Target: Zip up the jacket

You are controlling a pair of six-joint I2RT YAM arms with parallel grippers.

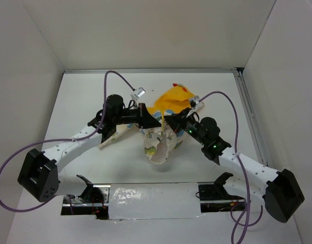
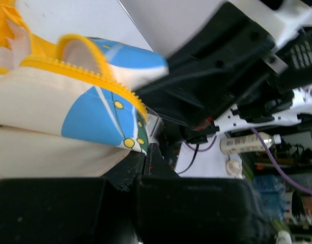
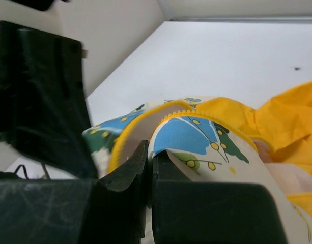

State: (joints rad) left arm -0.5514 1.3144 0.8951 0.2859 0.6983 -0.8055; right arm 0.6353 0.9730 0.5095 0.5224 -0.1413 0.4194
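Observation:
The jacket (image 1: 163, 134) lies bunched in the middle of the table, cream with blue and green prints, its orange-yellow hood (image 1: 171, 99) at the far side. My left gripper (image 1: 157, 122) is shut on the jacket's front edge beside the yellow zipper teeth (image 2: 94, 76), with fabric (image 2: 69, 112) pinched between the fingers (image 2: 129, 163). My right gripper (image 1: 168, 122) is shut on the facing front edge (image 3: 196, 137), just below its zipper teeth (image 3: 206, 116). The two grippers meet tip to tip over the jacket. The slider is not visible.
White walls (image 1: 145, 30) close in the table on three sides. A metal rail (image 1: 250, 112) runs along the right edge. A white taped strip (image 1: 156, 201) covers the near edge between the arm bases. Purple cables (image 1: 115, 76) loop over both arms.

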